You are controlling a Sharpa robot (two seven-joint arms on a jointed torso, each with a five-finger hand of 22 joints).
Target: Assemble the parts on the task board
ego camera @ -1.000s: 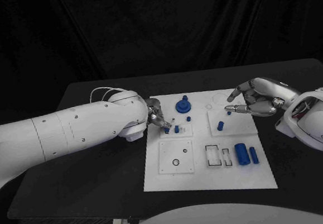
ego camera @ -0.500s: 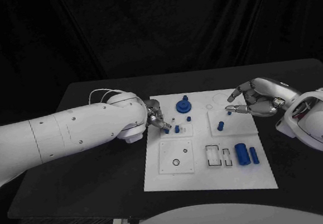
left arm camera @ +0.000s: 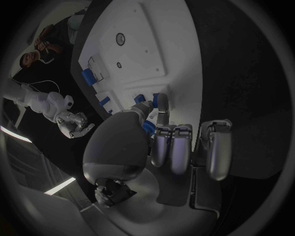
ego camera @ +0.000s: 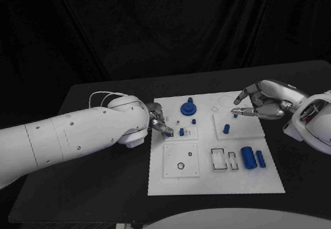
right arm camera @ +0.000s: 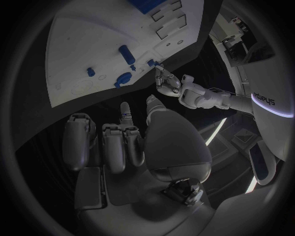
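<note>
Task board (ego camera: 214, 168) mid-table. Left hand (ego camera: 158, 122) fingertips pinching small blue peg (ego camera: 181, 131) at upper-left block; off-axis push risks jamming or toppling it. Right hand (ego camera: 262, 101) hovers empty, fingers loosely curled, near board's right edge.

The task board (ego camera: 215, 185) is a white rectangular plate lying flat in the middle of the black table. It carries several raised white square panels with holes and slots. At its far end a round blue part (ego camera: 187, 109) lies flat. Small blue pegs (ego camera: 181, 131) stand in the left panel, and another blue piece (ego camera: 226, 129) sits on the right panel. Near the front right, 2 longer blue cylinders (ego camera: 248, 156) lie side by side beside rectangular slots.
</note>
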